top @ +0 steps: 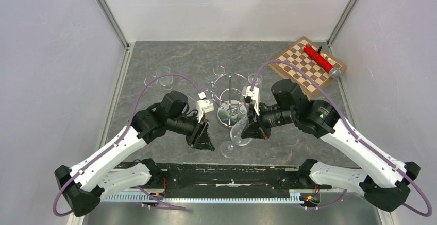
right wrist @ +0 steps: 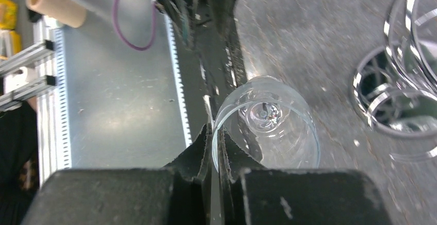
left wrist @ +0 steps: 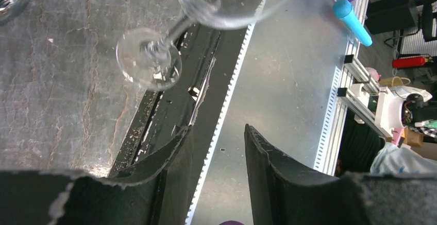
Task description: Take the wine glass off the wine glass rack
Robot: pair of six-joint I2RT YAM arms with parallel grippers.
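Right pincer (right wrist: 215, 132) clamps wine glass (right wrist: 268, 122) rim, holding it clear of wine glass rack (top: 229, 93) (left pincer (left wrist: 216, 130) released, empty).

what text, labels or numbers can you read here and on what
No text can be read.
Red bar on the chessboard: any marking too small to read.
Glass, rack: no lettering shows.
Background clutter in the wrist views: too blurred.

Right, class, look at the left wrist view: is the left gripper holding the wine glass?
No, the left gripper is open and empty, and the wine glass is clear beyond its fingertips.
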